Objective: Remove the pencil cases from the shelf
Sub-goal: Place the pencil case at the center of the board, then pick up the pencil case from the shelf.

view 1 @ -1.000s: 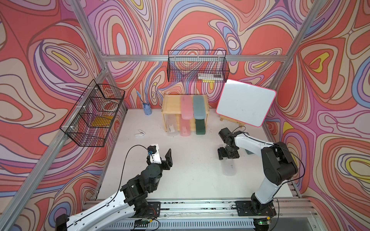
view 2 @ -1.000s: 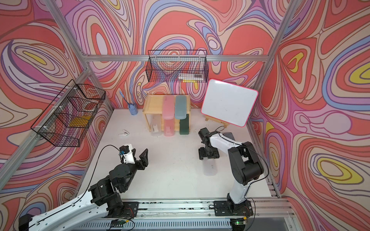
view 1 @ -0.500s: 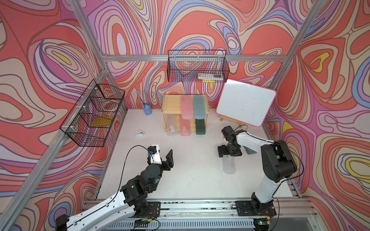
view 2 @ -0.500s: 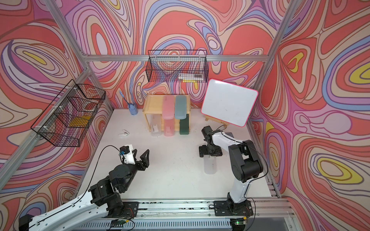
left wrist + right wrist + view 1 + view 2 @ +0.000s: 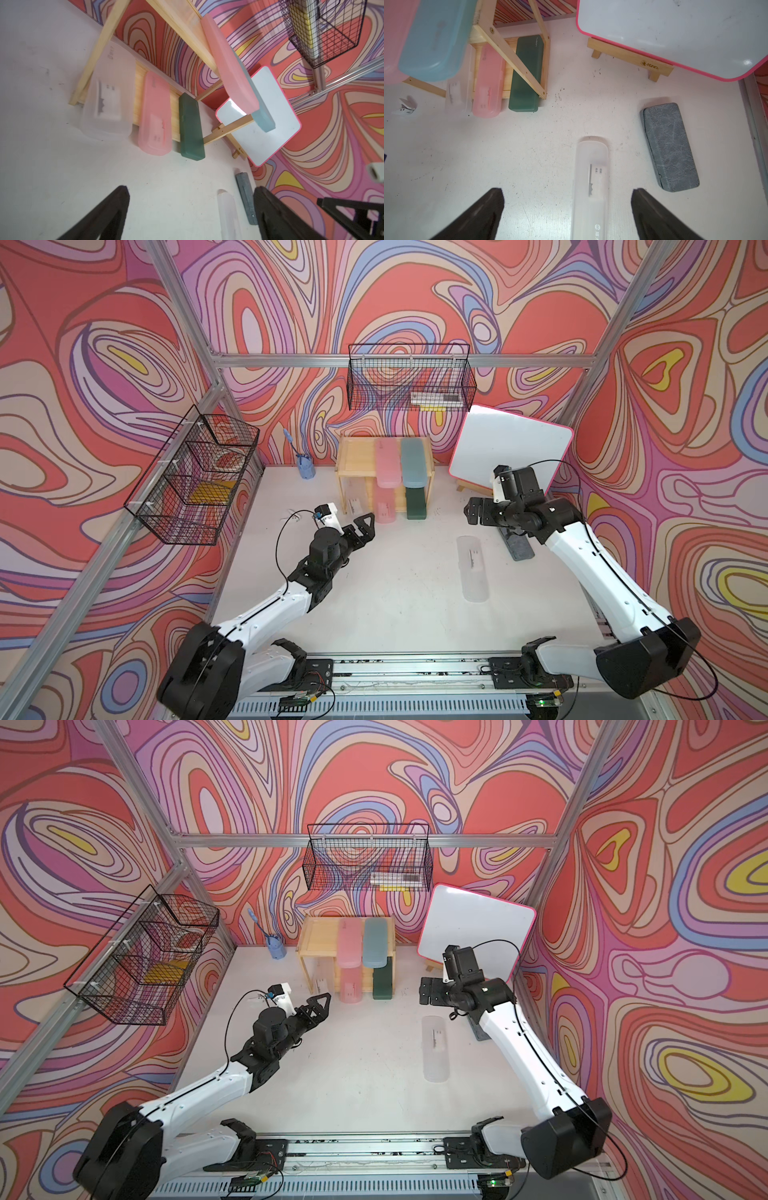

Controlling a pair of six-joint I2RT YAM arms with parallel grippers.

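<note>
At the back wall (image 5: 291, 302), the shelf (image 5: 357, 452) holds five pencil cases (image 5: 388, 464), ends jutting forward; a sixth case (image 5: 472, 568) lies on the table (image 5: 395, 614) by the right gripper (image 5: 568, 191). Both grippers gape empty; the left gripper (image 5: 190, 190) is nearer the lower-tier whitish case (image 5: 108, 97), whose long axis points toward it.

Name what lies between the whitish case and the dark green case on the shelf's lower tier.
A pink pencil case, lying lengthwise between the whitish case and the dark green case; the left wrist view shows it best.
</note>
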